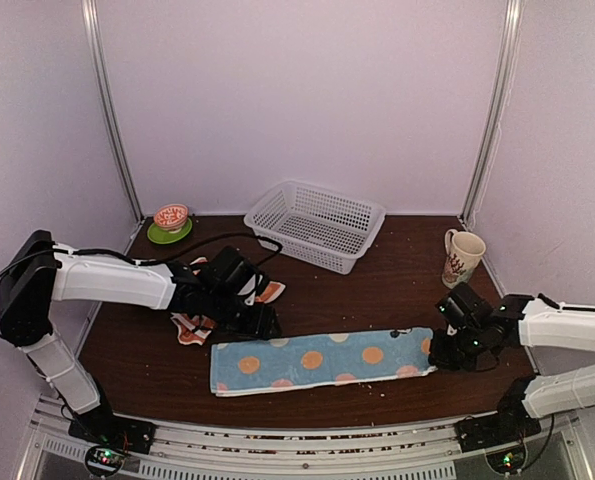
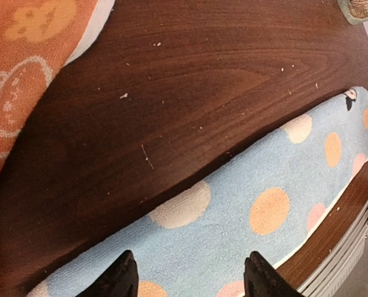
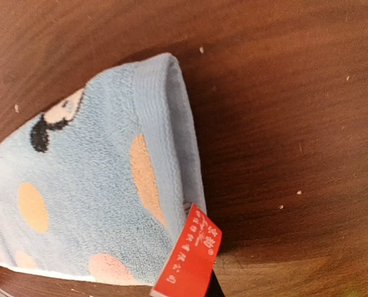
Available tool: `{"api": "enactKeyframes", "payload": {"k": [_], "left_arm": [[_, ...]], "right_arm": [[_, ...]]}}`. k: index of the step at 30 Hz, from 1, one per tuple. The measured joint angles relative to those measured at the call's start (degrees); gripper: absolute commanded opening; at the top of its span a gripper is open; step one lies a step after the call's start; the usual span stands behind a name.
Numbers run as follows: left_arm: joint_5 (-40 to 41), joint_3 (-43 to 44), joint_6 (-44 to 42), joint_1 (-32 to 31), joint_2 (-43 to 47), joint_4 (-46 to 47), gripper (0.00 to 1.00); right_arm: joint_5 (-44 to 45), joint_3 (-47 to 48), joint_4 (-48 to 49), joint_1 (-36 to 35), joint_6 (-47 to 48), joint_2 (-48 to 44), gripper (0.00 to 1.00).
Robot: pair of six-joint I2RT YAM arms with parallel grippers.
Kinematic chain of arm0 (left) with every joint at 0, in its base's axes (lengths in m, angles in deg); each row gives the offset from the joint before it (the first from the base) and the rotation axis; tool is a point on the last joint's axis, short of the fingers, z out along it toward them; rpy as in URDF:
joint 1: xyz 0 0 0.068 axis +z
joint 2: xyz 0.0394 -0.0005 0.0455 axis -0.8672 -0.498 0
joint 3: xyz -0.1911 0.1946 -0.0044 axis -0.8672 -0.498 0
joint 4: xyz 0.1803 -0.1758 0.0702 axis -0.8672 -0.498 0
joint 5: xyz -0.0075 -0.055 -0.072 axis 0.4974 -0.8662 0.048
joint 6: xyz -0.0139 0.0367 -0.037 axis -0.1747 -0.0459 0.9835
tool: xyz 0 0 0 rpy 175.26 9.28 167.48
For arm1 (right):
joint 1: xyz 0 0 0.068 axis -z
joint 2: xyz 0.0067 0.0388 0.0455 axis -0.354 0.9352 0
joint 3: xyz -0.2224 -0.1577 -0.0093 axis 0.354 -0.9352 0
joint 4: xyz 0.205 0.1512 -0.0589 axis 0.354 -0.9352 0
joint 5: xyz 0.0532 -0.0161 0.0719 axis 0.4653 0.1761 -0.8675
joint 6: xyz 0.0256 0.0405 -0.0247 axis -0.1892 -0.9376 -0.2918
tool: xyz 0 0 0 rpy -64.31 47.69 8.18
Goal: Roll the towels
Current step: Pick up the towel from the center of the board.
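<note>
top: blue towel (image 1: 322, 360) flat, long strip nr front edge, peach/pink dots; L gripper (image 1: 262, 322) at its far-left corner, R gripper (image 1: 440, 350) at right end; orange towel (image 1: 192, 328) bunched under L arm | L wrist: jaws wide, over blue cloth | R wrist: towel end w/ red tag (image 3: 193, 257) close up, jaw state can't tell

Overhead wide view, wrist close-ups — shared blue towel (image 1: 322, 360)

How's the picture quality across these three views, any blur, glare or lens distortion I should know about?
Top external: soft even light, sharp, only faint shadows on the table. Left wrist: wide-angle lens bows the blue towel into a curve. Right wrist: close-up, crisp on the red tag, with a soft sheen on the table.
</note>
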Motion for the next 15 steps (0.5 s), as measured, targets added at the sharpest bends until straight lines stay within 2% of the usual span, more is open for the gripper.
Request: {"api": "enactKeyframes", "payload": {"k": [15], "left_arm": [[1.07,-1.77,0.46,0.00,2.38,-0.31,0.60]], "right_arm": [[10.21,12.87,-9.46,-0.13,14.86,-8.15,0.00]]}}
